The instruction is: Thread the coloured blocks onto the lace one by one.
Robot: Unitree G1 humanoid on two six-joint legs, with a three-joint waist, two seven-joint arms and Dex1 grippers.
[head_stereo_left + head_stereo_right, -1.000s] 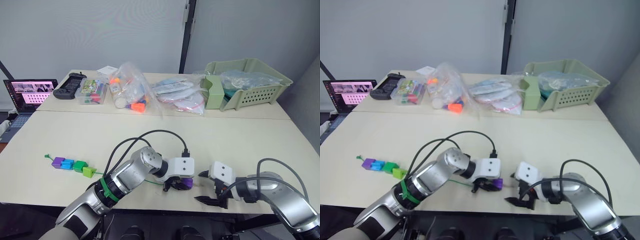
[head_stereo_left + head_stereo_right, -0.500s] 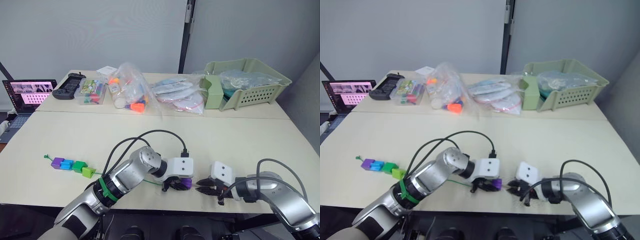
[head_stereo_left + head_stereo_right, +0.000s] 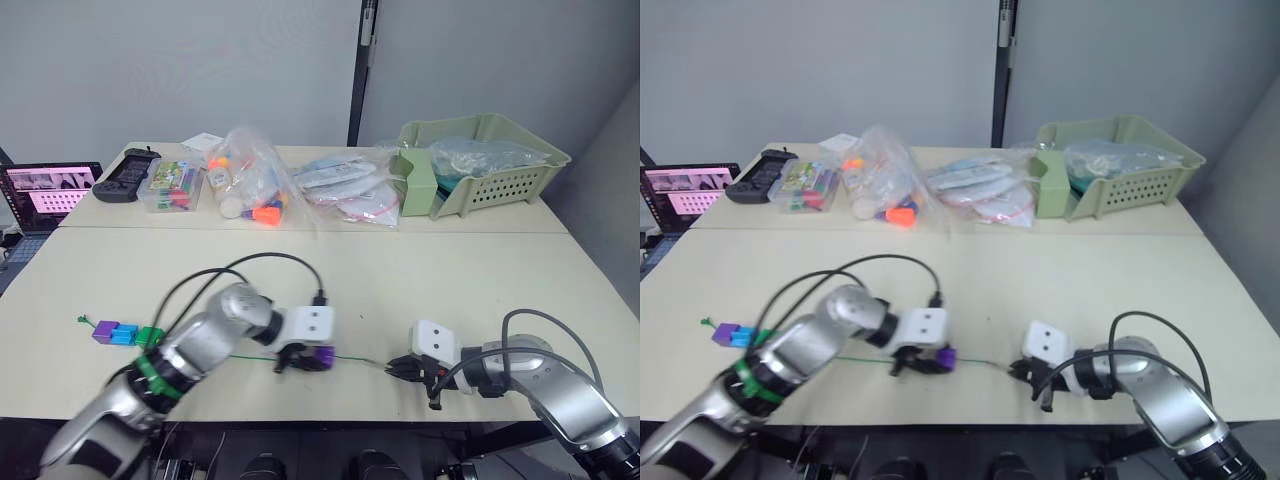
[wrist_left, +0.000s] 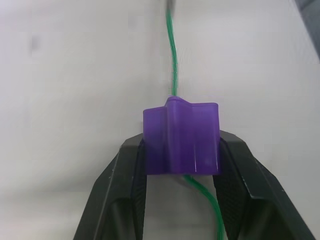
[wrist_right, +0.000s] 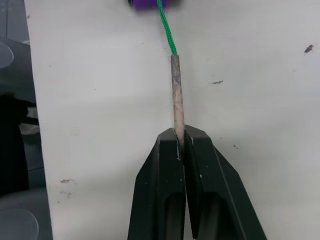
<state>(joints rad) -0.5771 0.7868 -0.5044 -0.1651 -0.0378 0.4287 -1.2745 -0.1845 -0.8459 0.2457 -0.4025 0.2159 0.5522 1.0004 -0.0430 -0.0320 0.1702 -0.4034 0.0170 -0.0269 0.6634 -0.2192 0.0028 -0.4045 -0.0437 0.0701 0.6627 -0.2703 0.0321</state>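
Left gripper (image 4: 181, 150): your fingers are clamped on a purple block (image 4: 181, 137), low and left of centre in the head view; the lace (image 4: 173, 60) runs through it.
Right gripper (image 5: 180, 145): pinched tight on the lace's stiff pale tip (image 5: 177, 95), lower right of centre.
Lace: you have it stretched along the table (image 3: 450, 280) between both grippers.
Threaded blocks (image 3: 125, 334): purple, blue and green in a row at the lower left, partly behind your left arm.
Background: green basket (image 3: 480, 165) upper right, bagged toys (image 3: 250, 185) at top centre.
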